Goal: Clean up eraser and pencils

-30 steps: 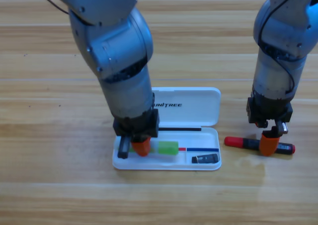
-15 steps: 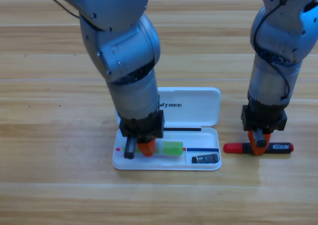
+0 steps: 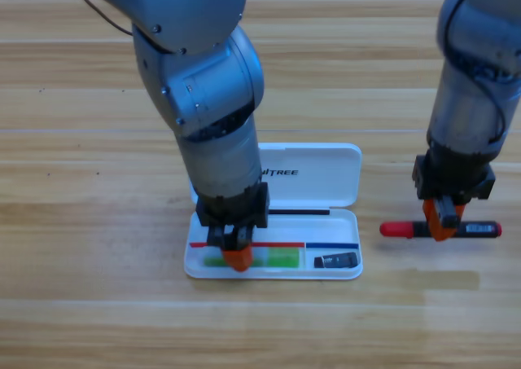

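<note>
Since the earlier frame, my right arm has shifted rightward and the marker under it has moved right too, while my left gripper has settled lower over the green stick. Left gripper (image 3: 237, 257): planted in the tray of the white case (image 3: 326, 191), directly over the light-green stick (image 3: 281, 259), which lies flat along the tray floor and shows on both sides of the orange tip. Whether this claw is apart or clamped, I cannot tell. Eraser (image 3: 337, 261): right of that claw, lying in the tray's right end, apart from the green stick. Right gripper (image 3: 444, 226): well to the right of the case, pointing down across the middle of the red-capped marker (image 3: 440, 229), which stays level beneath it; the claw looks clamped on the barrel. I judge the marker light, stiff and smooth-sided, so a mid-barrel grip should keep it balanced, though it could swivel. Wooden table (image 3: 98, 304): flat planks, bare around the case, leaving a free path from the marker to the tray.
</note>
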